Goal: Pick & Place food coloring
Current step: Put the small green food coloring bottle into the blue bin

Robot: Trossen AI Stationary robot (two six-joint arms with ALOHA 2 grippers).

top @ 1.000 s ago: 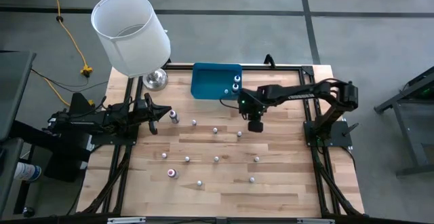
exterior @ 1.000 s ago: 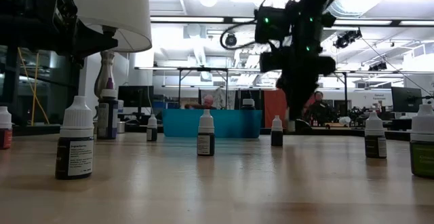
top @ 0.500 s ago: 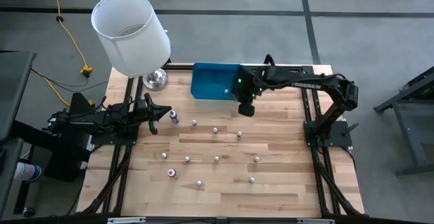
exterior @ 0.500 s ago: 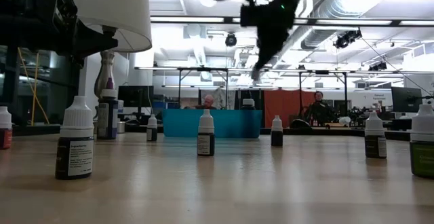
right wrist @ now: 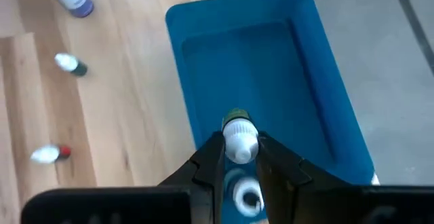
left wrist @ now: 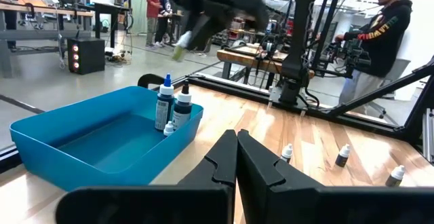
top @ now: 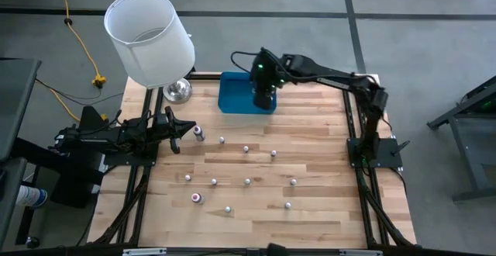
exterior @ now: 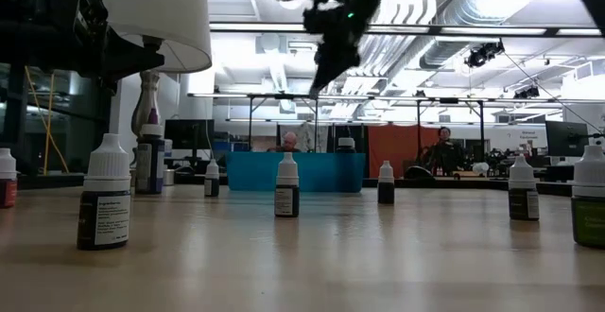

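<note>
Right claw (right wrist: 239, 157) now over tray (right wrist: 285, 81) | pinches bottle (right wrist: 239, 141) (wrist view only)

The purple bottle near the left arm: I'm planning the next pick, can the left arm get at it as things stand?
Probably yes: the purple bottle stands just off the left gripper, jaws shut, with nothing between them.

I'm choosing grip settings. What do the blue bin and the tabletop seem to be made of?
The blue bin looks like smooth moulded plastic: one even colour, rounded rim, slight sheen. The tabletop looks like pale wood in joined strips with visible grain, butcher-block style, matte or lightly sealed.
</note>
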